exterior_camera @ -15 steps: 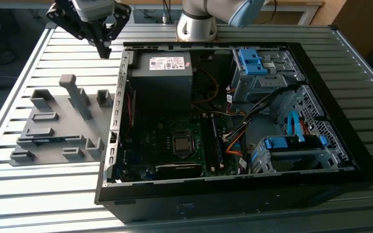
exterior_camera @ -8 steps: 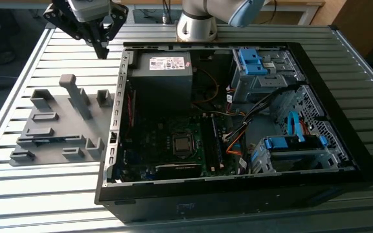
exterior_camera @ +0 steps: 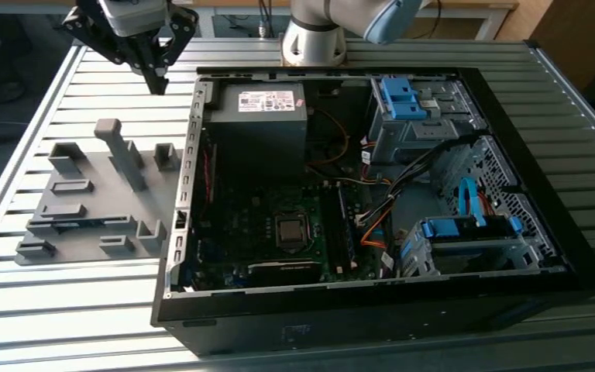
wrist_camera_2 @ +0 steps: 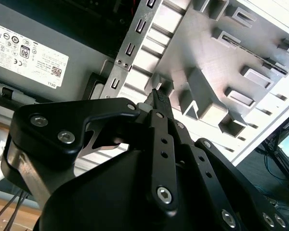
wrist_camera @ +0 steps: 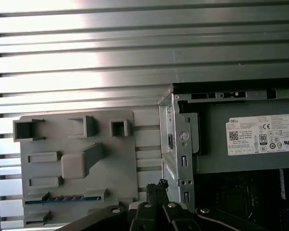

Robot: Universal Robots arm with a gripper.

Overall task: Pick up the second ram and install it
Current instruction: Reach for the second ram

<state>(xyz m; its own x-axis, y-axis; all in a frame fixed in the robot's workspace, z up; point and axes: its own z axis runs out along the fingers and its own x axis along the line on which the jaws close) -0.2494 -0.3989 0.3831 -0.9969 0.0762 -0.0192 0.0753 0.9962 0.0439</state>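
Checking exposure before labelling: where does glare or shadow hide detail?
First wrist view: glare washes out the table, while the ram in the holder tray is evenly lit. Exterior view: the computer case interior is dim. Second wrist view: the table is washed white.

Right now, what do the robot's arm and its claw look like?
The arm is a silver-grey tube with a pale blue joint cap. The gripper is black: flat linked bars studded with silver screws, tapering to a narrow tip.
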